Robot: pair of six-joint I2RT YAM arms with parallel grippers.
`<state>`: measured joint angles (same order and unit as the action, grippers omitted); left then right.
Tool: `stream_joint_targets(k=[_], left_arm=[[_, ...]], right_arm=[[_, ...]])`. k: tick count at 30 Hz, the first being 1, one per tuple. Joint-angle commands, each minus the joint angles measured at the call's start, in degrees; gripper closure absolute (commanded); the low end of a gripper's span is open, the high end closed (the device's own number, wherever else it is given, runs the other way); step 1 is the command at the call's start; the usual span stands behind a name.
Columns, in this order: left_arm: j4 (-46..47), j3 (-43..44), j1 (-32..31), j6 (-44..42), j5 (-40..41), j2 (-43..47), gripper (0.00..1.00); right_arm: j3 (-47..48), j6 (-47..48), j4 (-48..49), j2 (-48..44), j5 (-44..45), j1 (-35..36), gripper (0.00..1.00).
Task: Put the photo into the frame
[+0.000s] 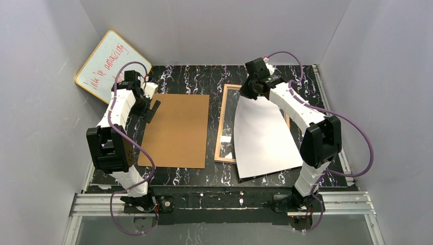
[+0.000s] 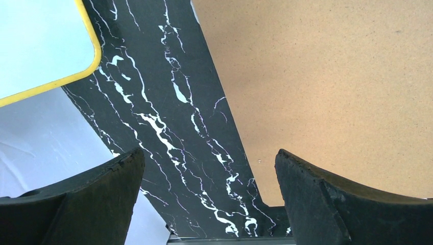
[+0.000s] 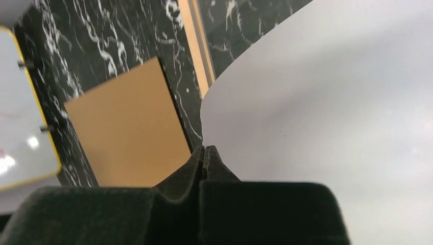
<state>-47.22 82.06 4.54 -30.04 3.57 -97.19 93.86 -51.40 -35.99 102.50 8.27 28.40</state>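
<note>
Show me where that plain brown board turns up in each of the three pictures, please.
Top external: the brown board lies flat, left of centre.
Left wrist: the brown board fills the upper right.
Right wrist: the brown board sits at lower left.
Shared landmark: the yellow-rimmed whiteboard, on the board's left side in every view.

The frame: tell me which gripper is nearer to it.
Right. The right gripper, shut on the photo, is over the far end of the frame. The left gripper hangs open at the far left corner of the backing board.
</note>
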Motion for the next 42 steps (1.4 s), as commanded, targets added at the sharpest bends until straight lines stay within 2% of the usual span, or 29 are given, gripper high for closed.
stream_joint_targets(k=[1, 6, 11, 19, 34, 42], left_arm=[[-1.6, -1.1, -0.6, -0.9, -0.2, 2.7, 0.02], [-1.1, -1.4, -0.8, -1.1, 0.3, 2.2, 0.02], [-0.7, -1.1, -0.8, -1.0, 0.5, 1.4, 0.02], [-0.2, -1.9, -0.9, -1.2, 0.4, 0.4, 0.02], [0.7, -3.1, -1.1, -1.5, 1.2, 0.3, 0.02], [0.7, -3.2, -1.2, -1.6, 1.1, 0.1, 0.02]], right_arm=[[0.5, -13.4, 4.3, 0.3, 17.7, 3.3, 0.99], [3.1, -20.0, 3.8, 4.5, 24.1, 4.1, 0.99], [6.6, -20.1, 3.0, 8.3, 27.7, 4.2, 0.99], [2.0, -19.7, 9.2, 6.6, 31.5, 3.4, 0.99], [2.2, -15.9, 15.5, 10.4, 25.6, 1.3, 0.99], [4.3, -8.5, 19.2, 12.5, 21.2, 0.7, 0.99]])
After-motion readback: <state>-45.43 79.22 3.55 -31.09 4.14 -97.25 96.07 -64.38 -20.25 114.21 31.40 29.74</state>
